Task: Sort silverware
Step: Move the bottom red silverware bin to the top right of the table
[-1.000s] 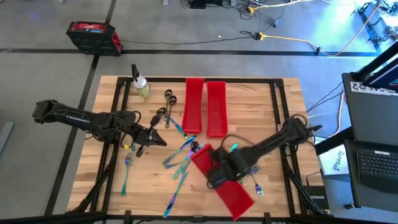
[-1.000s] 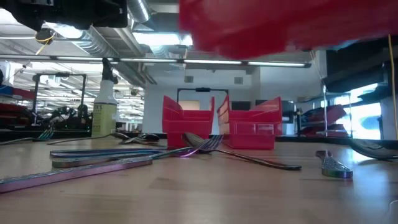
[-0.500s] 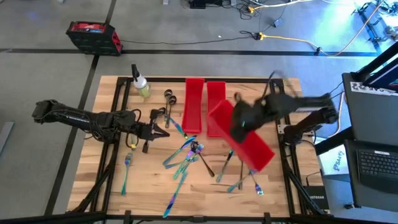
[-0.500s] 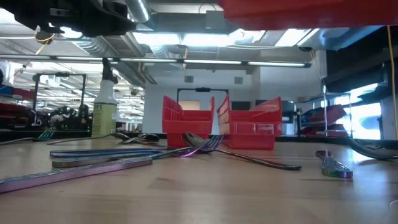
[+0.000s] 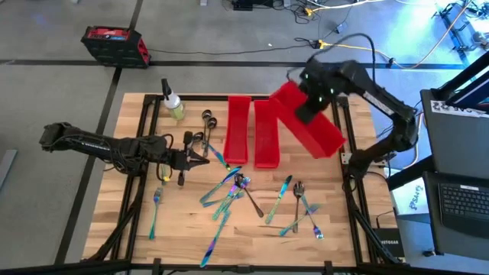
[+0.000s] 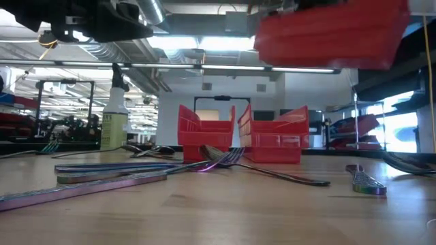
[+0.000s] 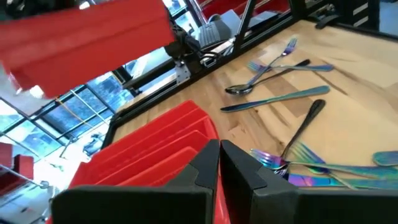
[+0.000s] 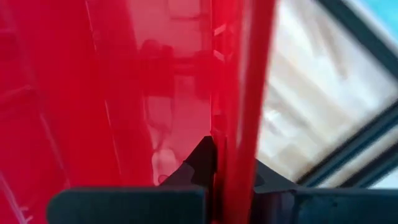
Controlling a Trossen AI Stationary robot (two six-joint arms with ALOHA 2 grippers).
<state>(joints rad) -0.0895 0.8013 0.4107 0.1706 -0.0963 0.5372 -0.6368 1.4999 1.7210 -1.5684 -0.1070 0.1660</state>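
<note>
Silverware lies scattered on the wooden table: iridescent forks, knives and spoons in the middle [image 5: 229, 187] and near right [image 5: 296, 205], a fork at the near left [image 5: 155, 206], and dark spoons [image 5: 208, 118] at the far side. Two red bins [image 5: 238, 130] [image 5: 266, 131] stand side by side at the far middle. My right gripper [image 5: 312, 103] carries a third red bin [image 5: 319, 131] high over the far right corner. My left gripper [image 5: 200, 159] hovers shut and empty left of the bins, above the table. My right gripper holds the bin by one long wall [image 8: 239, 124], one finger inside the bin and one outside, coming from above and pointing down. The hold is nearer the bin's far end. The bin [image 6: 327, 34] hangs clear of the table, its opening up.
A spray bottle [image 5: 173, 103] with yellowish liquid stands at the far left corner. The table's black frame rails [image 5: 342, 137] run along its edges. Bare wood shows at the near left and near right. A laptop [image 5: 458, 202] sits beyond the right edge.
My right gripper has swung the red bin from low over the near middle of the table up and toward the far right corner, turning it only slightly on the way. Silverware that lay under the bin now shows. My left gripper has turned slightly toward the far edge, staying in place.
</note>
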